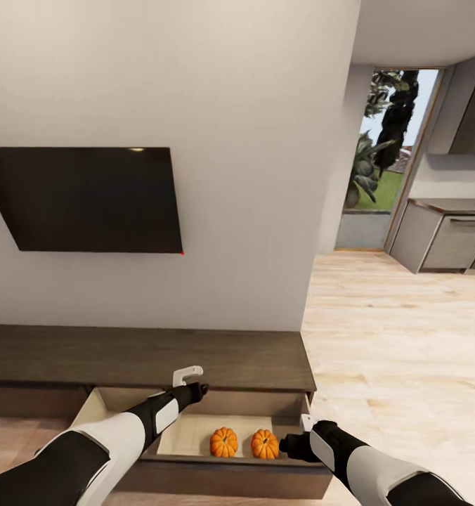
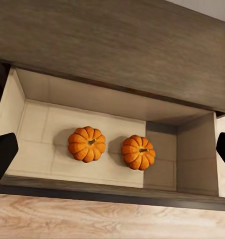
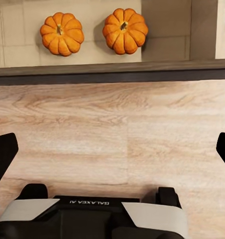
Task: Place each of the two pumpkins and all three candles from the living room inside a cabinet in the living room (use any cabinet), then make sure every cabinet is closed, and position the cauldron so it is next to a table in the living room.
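Two small ribbed orange pumpkins [image 1: 223, 442] [image 1: 265, 444] sit side by side on the beige floor of the open drawer [image 1: 195, 430] of the long dark-brown wooden cabinet [image 1: 146, 357], near its front wall. The left tool [image 1: 189, 382] hangs over the drawer at about 11 o'clock from them, the right tool [image 1: 294, 445] just beside its 3 o'clock corner; both have fingers apart and hold nothing. The candles remain to be fetched, so the risk, I judge, is an arm clipping the drawer front as the robot backs off, knocking it crooked or rolling the pumpkins.

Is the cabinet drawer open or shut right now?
Open: the drawer is pulled out, beige inside exposed, both pumpkins sitting in it.
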Available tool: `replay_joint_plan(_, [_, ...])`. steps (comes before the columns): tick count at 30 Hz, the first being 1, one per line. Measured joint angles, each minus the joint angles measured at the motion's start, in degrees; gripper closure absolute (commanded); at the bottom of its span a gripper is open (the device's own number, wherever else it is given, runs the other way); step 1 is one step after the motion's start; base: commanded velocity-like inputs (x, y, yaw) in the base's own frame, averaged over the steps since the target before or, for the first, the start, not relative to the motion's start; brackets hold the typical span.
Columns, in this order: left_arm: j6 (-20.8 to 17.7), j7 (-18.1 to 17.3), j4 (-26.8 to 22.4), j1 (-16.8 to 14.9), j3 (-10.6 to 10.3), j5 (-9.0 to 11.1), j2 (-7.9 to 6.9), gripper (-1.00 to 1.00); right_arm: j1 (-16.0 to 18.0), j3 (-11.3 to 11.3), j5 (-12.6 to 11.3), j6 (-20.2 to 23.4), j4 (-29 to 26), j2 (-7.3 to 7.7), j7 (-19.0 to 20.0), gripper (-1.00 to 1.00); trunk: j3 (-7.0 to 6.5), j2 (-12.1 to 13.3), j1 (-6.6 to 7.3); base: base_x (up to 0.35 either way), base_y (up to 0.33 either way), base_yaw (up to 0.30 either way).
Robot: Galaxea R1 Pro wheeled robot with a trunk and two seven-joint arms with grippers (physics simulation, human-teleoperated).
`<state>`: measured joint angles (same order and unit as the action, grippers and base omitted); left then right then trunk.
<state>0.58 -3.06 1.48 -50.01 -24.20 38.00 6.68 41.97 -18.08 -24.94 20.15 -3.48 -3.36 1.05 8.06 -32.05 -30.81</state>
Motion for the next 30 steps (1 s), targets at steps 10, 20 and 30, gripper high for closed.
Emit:
replay_joint_plan(10, [-0.01, 0.08, 0.06, 0.01, 0.11, 1.00, -0.02, -1.00, 0.00, 0.01, -0.01, 0.00, -0.08, 0.00, 0.00, -1.00, 0.69, -2.79, -1.54, 0.000, 0.000, 0.000])
replay_joint_plan(20, [-0.02, 0.17, 0.11, 0.02, 0.03, 1.12, 0.06, -1.00, 0.00, -0.05, -0.01, 0.00, -0.05, 0.00, 0.00, -1.00, 2.47, -6.81, -3.74, 0.000, 0.000, 0.000])
replay_joint_plan(30, [-0.02, 0.19, 0.12, 0.01, 0.10, 1.16, 0.07, -1.00, 0.00, -0.07, -0.01, 0.00, -0.04, 0.00, 0.00, -1.00, 4.27, -10.83, -5.94, 0.000, 0.000, 0.000])
